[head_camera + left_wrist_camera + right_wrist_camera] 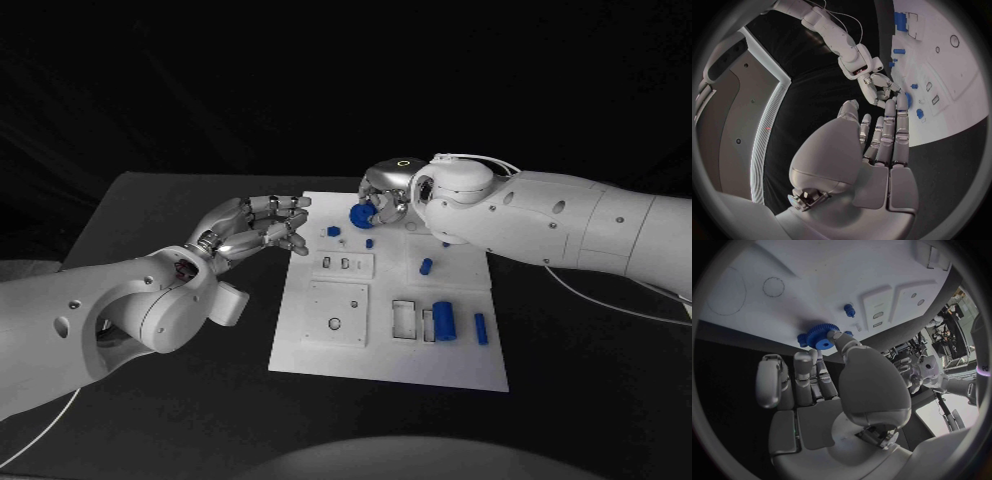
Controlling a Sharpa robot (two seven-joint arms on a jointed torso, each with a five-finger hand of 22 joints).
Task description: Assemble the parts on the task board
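Note:
The white task board (325,372) lies mid-table. My right hand (389,188) is at the board's far edge and pinches a blue gear (362,214) between thumb and fingertips. The right wrist view shows the gear (822,336) at the board's rim (748,325) with the thumb (844,344) against it. My left hand (263,226) hovers by the board's far left corner, fingers half open, holding nothing. In its wrist view the left hand (879,145) points toward the right hand (878,86) and the gear (908,100).
Small blue parts lie on the board: one near the far left (333,231), one beside it (369,243), a peg (426,266). A large blue cylinder (444,320) and a slim pin (480,328) lie at the right. Recessed plates (336,315) sit mid-board.

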